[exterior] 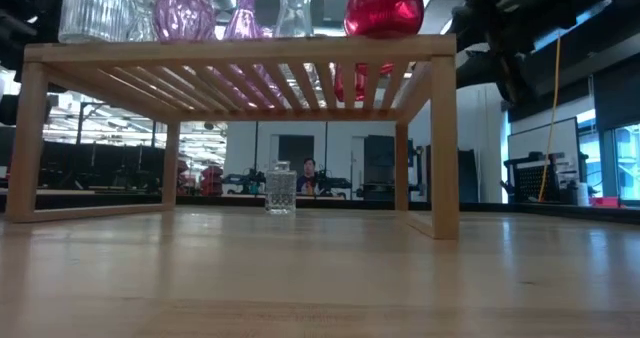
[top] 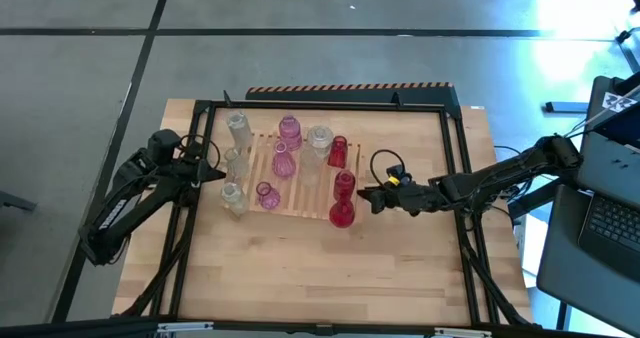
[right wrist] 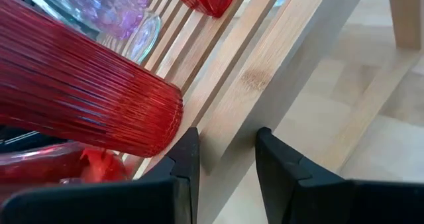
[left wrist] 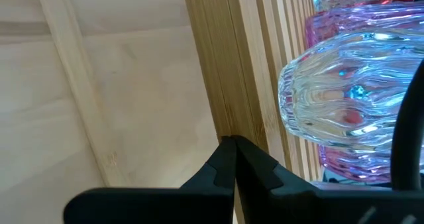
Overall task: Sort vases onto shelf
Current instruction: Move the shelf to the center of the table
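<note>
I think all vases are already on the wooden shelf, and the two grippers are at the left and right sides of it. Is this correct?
Not quite: one small clear vase stands on the table beneath the shelf, as the low view shows. The rest holds: the left gripper is at the shelf's left side and the right gripper at its right.

Both arms reached inward across the table, grippers facing each other

The left arm is stretched in from the left edge and bent at the elbow, with the left gripper [top: 213,167] held near shelf-top height and its fingers [left wrist: 228,168] seen pressed together at the tips. The right arm is extended in from the right in a long, nearly straight line, and the right gripper [top: 366,199] is carried with its two fingers [right wrist: 281,168] parted by a narrow gap.
</note>
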Controlling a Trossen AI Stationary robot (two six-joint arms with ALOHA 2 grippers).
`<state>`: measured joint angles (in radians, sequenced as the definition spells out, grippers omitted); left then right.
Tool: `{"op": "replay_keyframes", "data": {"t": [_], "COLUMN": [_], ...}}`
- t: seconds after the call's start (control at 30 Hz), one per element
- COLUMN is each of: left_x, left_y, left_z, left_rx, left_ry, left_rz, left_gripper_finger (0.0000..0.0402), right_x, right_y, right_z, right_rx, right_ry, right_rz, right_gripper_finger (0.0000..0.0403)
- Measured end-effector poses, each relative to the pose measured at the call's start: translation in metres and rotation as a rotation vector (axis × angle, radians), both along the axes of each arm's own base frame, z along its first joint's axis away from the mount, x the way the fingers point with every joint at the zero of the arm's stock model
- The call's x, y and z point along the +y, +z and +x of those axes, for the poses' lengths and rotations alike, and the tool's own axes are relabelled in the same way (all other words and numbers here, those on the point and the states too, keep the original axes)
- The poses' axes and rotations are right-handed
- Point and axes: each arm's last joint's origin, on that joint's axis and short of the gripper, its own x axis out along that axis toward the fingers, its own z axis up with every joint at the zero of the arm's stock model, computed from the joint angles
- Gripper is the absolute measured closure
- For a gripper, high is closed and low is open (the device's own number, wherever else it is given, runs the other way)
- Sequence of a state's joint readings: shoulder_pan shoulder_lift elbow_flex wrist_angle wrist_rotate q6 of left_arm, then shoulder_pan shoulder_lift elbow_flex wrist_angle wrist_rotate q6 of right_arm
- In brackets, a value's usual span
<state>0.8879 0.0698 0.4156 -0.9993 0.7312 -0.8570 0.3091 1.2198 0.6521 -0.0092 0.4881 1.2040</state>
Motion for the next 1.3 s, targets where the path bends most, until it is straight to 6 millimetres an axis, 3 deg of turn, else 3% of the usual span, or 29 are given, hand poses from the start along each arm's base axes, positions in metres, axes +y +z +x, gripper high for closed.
{"op": "replay_keyframes", "data": {"t": [0.83, 1.3], "left_x": [-0.011, -0.011], "left_y": [-0.001, 0.000], "left_z": [0.003, 0.004], "left_rx": [-0.007, -0.013], "left_ry": [-0.280, -0.281], "left_rz": [-0.002, -0.032], "left_gripper_finger": [0.0401, 0.0401], "right_x": [0.023, 0.033], "right_y": [0.000, 0.000], "right_z": [-0.009, -0.014], "right_rx": [-0.033, -0.057], "right_ry": [-0.022, -0.051], "right_rz": [0.033, 0.044], "right_gripper_finger": [0.0311, 0.0311]}}
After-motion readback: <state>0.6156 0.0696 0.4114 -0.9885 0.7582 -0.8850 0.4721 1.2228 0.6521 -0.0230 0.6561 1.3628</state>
